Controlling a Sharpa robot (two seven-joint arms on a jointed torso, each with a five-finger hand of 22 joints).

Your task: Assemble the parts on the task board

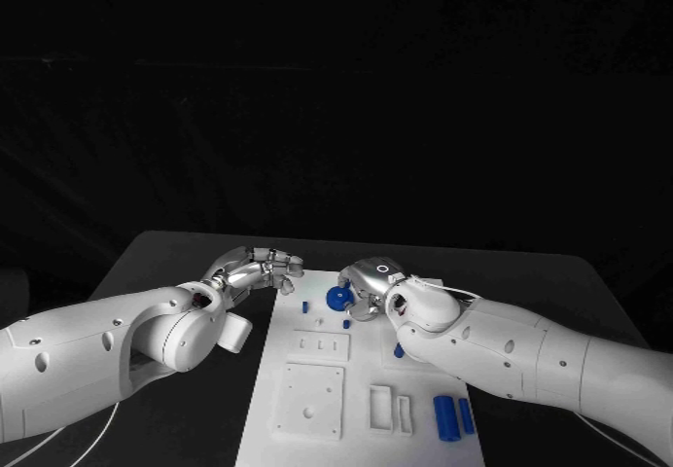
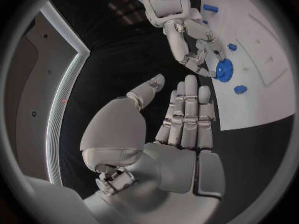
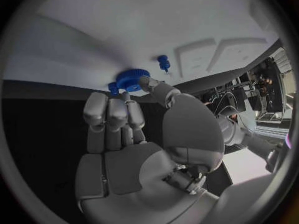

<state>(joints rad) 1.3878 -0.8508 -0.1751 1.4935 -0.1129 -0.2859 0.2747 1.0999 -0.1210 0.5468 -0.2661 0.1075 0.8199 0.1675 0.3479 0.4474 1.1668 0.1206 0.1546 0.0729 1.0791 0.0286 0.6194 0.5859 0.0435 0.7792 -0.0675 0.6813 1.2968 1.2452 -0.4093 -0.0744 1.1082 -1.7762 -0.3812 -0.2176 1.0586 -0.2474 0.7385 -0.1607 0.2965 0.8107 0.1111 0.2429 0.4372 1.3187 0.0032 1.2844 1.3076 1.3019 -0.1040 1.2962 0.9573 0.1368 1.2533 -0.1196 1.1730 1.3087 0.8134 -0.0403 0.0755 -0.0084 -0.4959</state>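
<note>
Nearest me on the white task board [image 1: 266, 428], 2 blue cylinders [image 1: 451, 416] lie side by side near its right edge. Farther up, my right hand [image 1: 371, 289] has its fingertips on the blue gear [image 3: 131, 78] – pinched at the rim, I think, though the grip is partly hidden. The gear looks like light, stiff, smooth plastic; the toothed rim is the place to hold it. A small blue peg [image 3: 164, 61] stands just beside it. My left hand [image 1: 257, 269] hovers empty, fingers straight and close together, at the board's left edge. The matte black table [image 1: 168, 263] runs on into a dark room.
</note>
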